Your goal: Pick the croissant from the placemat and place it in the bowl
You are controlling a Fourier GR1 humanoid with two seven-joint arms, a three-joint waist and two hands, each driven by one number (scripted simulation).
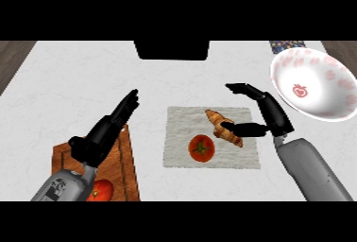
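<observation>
Hovering over the placemat's right edge, the right hand point(274, 115) is spread. Its fingers point(241, 87) slant left toward the far side of the counter point(70, 75), and its thumb point(245, 127) points sideways at the croissant point(223, 127), touching it or very nearly so. Nothing is pinched yet. The croissant lies on the right half of the grey placemat point(181, 123), just left of that thumb. Its long axis runs on a slant from far-left to near-right, so the fingers would probably have to curl down over it to meet the thumb across the short width. This hand is much the nearer one. The left hand point(105, 130) is well apart on the other side, fingers straight and pressed together, above a wooden cutting board point(66, 156). A tomato point(201, 148) sits on the placemat just beside the croissant's near end, close enough that a low sweep could knock it. The bowl point(317, 66) stands to the right and a little farther out, near the counter's right edge, tilted so its inside shows, with nothing in it. Between hand and bowl the counter is bare, so a lift and a carry to the right looks unobstructed.
</observation>
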